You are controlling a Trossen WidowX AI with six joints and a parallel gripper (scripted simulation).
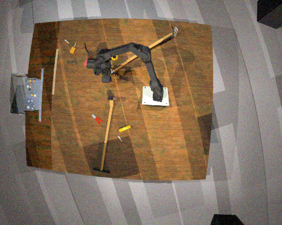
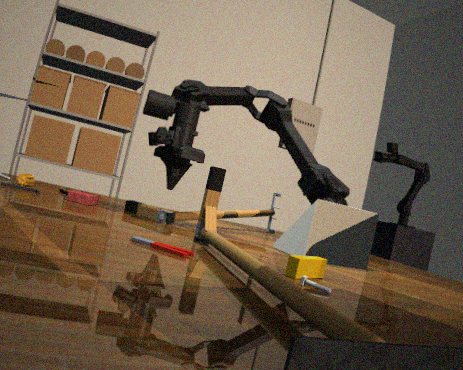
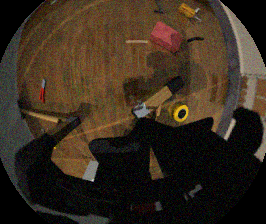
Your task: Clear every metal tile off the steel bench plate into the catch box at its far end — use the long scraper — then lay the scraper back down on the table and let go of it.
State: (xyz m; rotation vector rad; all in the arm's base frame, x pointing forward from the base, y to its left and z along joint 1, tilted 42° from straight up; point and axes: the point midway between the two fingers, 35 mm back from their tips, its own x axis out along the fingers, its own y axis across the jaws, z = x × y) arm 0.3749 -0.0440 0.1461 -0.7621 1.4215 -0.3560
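The long scraper (image 1: 107, 133) (image 2: 304, 294) lies on the table with its black cross-blade (image 1: 97, 169) at the near edge in the top view. Its dark-tipped grip (image 2: 211, 209) stands upright. My gripper (image 2: 171, 187) is shut and empty, pointing down above the table beside that grip, not touching it; its tips are hidden in the top view and unclear in the wrist view. The steel plate (image 1: 38, 89) is at the left table edge, with several small tiles (image 1: 31, 95) within its outline. The catch box (image 1: 18, 110) adjoins it at the left.
A second long tool (image 1: 161, 41) (image 3: 158, 97) lies behind the gripper, beside a yellow ring (image 1: 114, 57) (image 3: 181, 113). A red block (image 3: 165, 37), red-handled pliers (image 1: 97, 119) (image 2: 171, 249), a yellow block (image 1: 124, 128) (image 2: 306, 267) and a wooden strip (image 1: 55, 75) lie around.
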